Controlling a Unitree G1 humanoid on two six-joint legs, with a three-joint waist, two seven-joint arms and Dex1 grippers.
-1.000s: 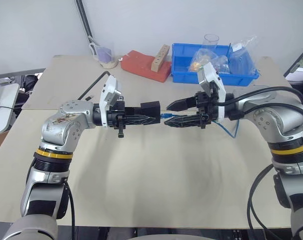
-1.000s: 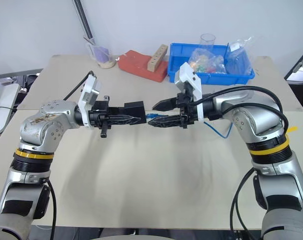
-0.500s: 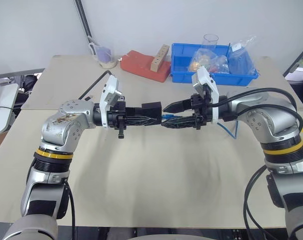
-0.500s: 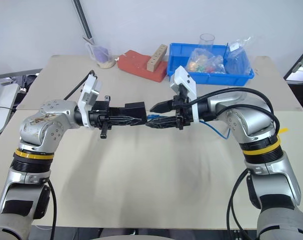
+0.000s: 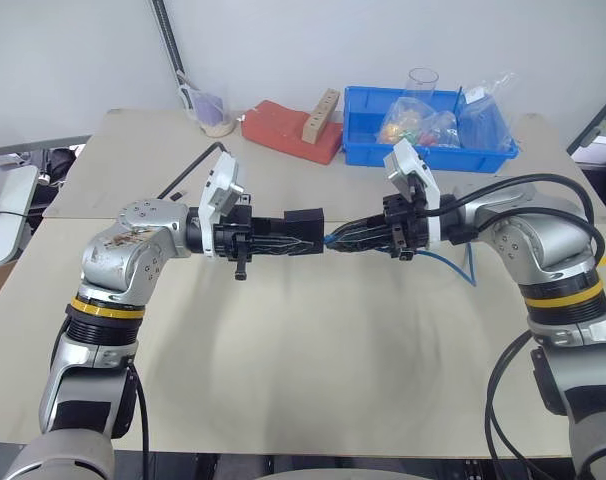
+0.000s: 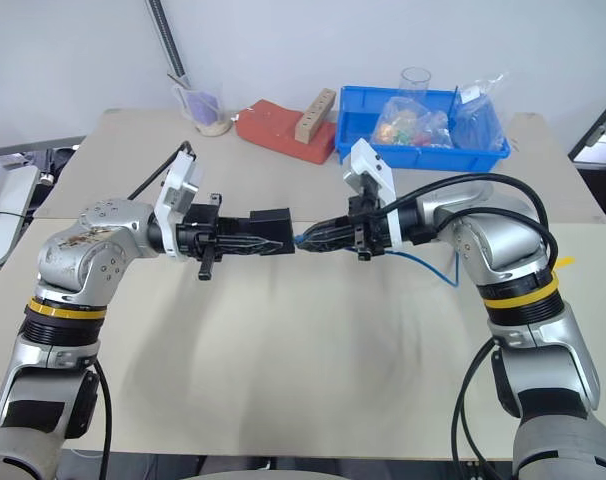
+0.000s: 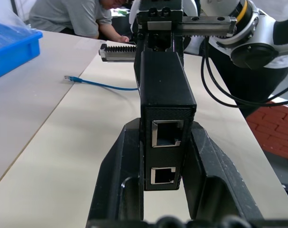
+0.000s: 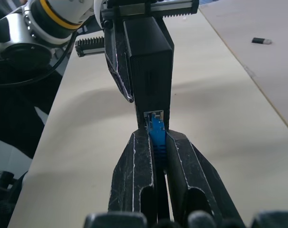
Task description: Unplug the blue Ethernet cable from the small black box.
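Over bare table (image 5: 313,340), unlabelled small black box (image 8: 148,71) holds blue Ethernet cable (image 8: 156,137).

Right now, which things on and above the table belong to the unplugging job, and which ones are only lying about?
Belonging to the job:
- thin bright-blue Ethernet cable, plug still in the port, pinched by the right hand
- small matte-black rectangular box, clamped in the left hand

Only lying about:
- large blue plastic bin holding bags
- red flat pad
- pale wooden block
- clear plastic cup
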